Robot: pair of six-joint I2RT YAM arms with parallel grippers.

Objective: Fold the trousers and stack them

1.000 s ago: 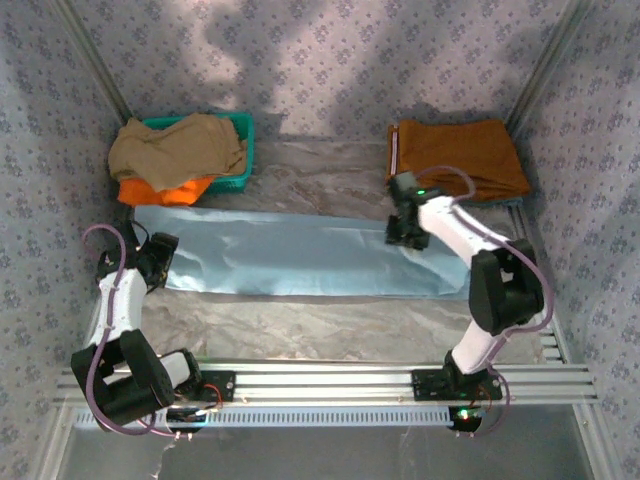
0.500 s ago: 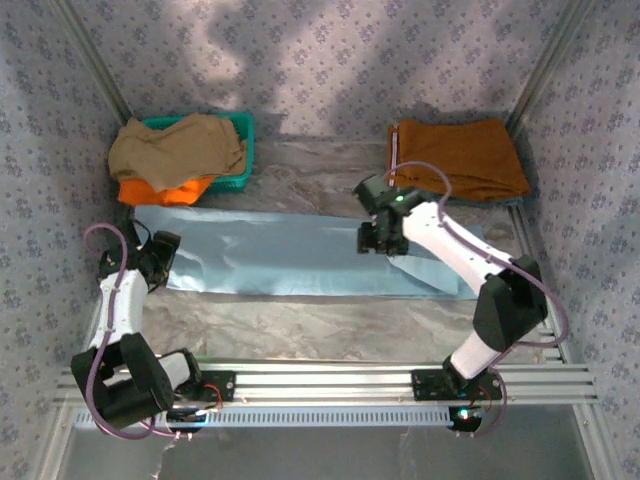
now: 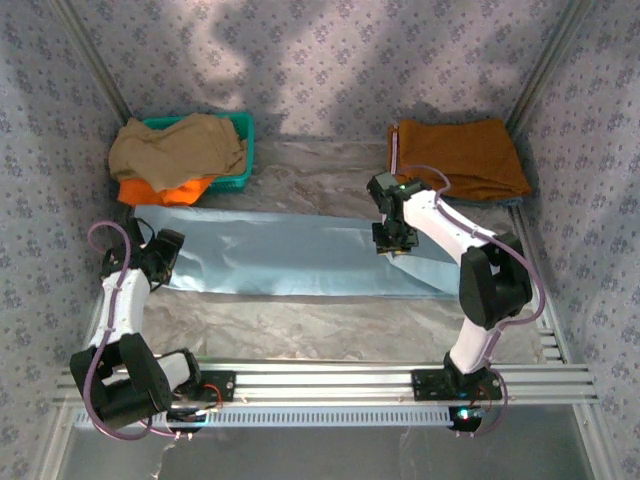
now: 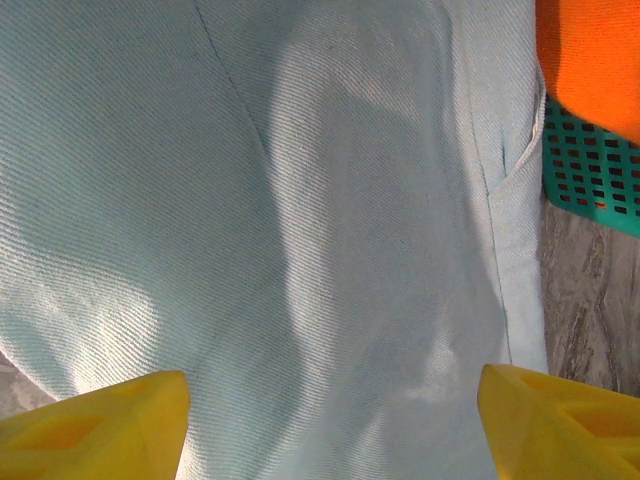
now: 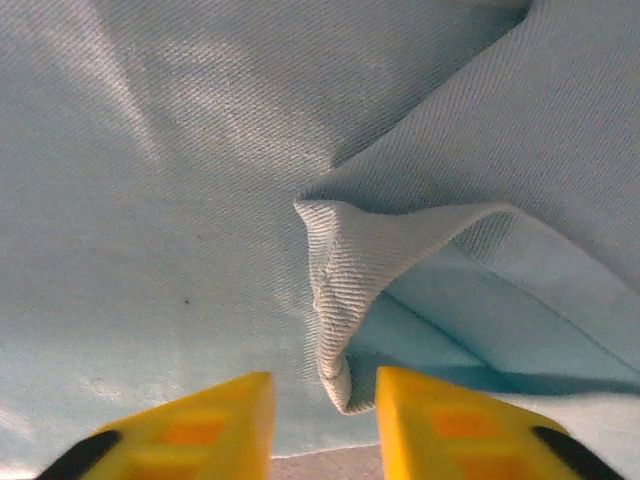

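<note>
The pale sky-blue trousers [image 3: 270,255] lie flat in a long strip across the middle of the table. My left gripper [image 3: 163,252] hovers over their left end, jaws wide open above smooth cloth [image 4: 300,250], yellow fingers [image 4: 100,425] far apart. My right gripper [image 3: 393,243] is over the right part, where the end is turned back on itself. In the right wrist view a raised, peaked corner of the trousers [image 5: 340,290] pokes between the fingers [image 5: 200,425]. The right gripper [image 5: 325,420] is narrowly open, a small gap showing on each side of the corner.
A folded rust-orange pair [image 3: 460,155] lies at the back right. At the back left a green basket [image 3: 245,150] holds a tan garment [image 3: 175,145] and an orange one [image 3: 165,190]. The basket's mesh [image 4: 590,170] is close to the left gripper. Patterned walls enclose the table.
The right gripper swung left over the trousers, drawing the right end back over itself, then came slightly back to the right. The left gripper stayed over the left end.
</note>
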